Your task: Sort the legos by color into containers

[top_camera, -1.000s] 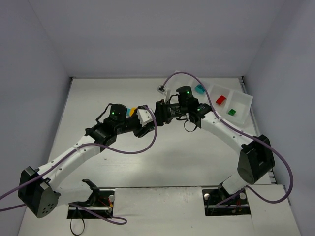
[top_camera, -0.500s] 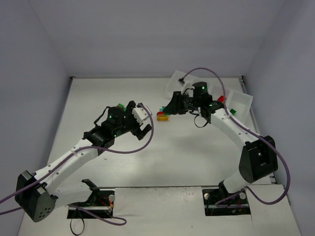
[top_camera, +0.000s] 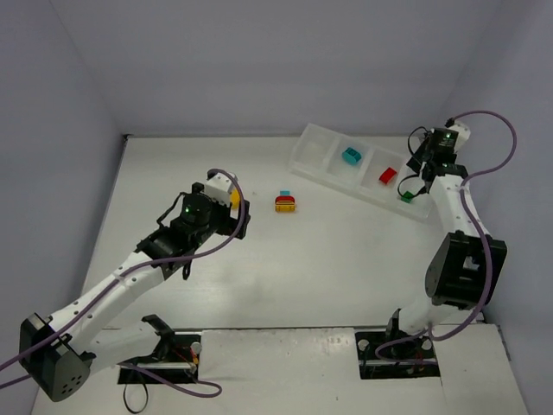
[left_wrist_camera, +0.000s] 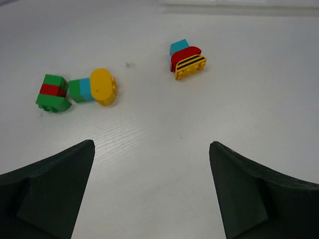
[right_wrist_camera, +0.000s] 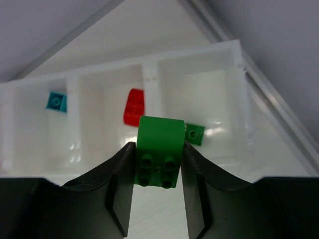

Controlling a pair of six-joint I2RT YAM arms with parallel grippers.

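The right gripper (right_wrist_camera: 158,154) was pinching a green brick (right_wrist_camera: 158,133) between its two dark fingers (right_wrist_camera: 119,174), stud side facing the wrist camera, and it hung at the far right end of the long white tray (right_wrist_camera: 199,52). From the wrist view the brick sat in front of the wall between the last two compartments; I could not tell how high above the tray it was. Inside the tray lay a teal brick (right_wrist_camera: 57,101) in the second compartment, a red brick (right_wrist_camera: 135,107) in the third and a small green piece (right_wrist_camera: 194,134) in the fourth, each alone in its own square. Over on the left, the left gripper (left_wrist_camera: 150,147) had its fingers spread wide with nothing between them, pointing down at the white table (top_camera: 346,277). Three little stacks lay loose there: a green-red-green stack (left_wrist_camera: 51,92) just beside a green-teal-yellow stack (left_wrist_camera: 93,88), both near the gripper, and well apart from them, closer to the tray, a teal-red-yellow stack (left_wrist_camera: 187,59) lying on its side.
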